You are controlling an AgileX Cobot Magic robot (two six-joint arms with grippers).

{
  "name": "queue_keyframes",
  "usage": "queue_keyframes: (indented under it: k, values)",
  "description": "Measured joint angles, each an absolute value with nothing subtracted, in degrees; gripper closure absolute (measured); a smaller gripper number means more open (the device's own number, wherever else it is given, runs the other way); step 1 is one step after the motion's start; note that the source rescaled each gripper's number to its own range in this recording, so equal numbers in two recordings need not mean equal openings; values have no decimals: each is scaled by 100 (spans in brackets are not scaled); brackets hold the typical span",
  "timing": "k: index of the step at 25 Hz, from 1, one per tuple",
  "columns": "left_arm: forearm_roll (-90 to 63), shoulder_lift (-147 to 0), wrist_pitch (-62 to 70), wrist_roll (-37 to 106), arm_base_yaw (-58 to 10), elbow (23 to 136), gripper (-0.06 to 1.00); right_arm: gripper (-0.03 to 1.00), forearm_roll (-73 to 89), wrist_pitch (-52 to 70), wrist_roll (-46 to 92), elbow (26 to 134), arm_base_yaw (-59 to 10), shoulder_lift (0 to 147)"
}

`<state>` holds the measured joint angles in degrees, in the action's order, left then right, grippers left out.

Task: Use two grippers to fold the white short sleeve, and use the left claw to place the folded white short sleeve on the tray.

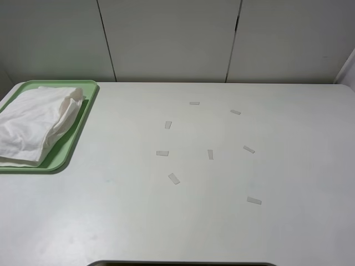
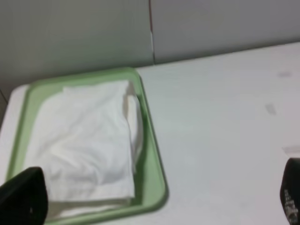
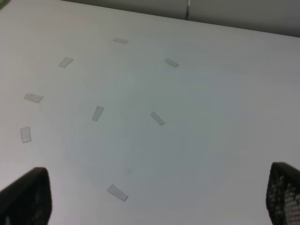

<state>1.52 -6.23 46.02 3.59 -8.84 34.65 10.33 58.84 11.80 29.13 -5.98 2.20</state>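
Observation:
The white short sleeve (image 1: 36,124) lies folded and wrinkly on the pale-green tray (image 1: 83,119) at the table's far left. In the left wrist view the same shirt (image 2: 89,145) fills the tray (image 2: 152,161), and my left gripper (image 2: 157,199) hangs well clear of it, open, with only its two black fingertips (image 2: 23,194) showing at the frame's edges. My right gripper (image 3: 159,197) is open too, wide apart over bare table with nothing between its fingertips (image 3: 26,197). Neither arm shows in the exterior high view.
Several small white tape strips (image 1: 173,178) are scattered over the middle of the white table (image 1: 111,221). Grey wall panels (image 1: 166,39) close off the far edge. A dark edge (image 1: 183,264) runs along the near side.

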Motion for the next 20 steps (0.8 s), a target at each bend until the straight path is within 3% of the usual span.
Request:
queue_keyframes:
  k: [5,20]
  values:
    - [374,-15,5187,0,-1014,3148,-6,-3,1033,5884,1180,2913,-598,220]
    - [481,38,6598,-196,-1014,2987,-6,-3,1039,5884,1180,2913,-598,220]
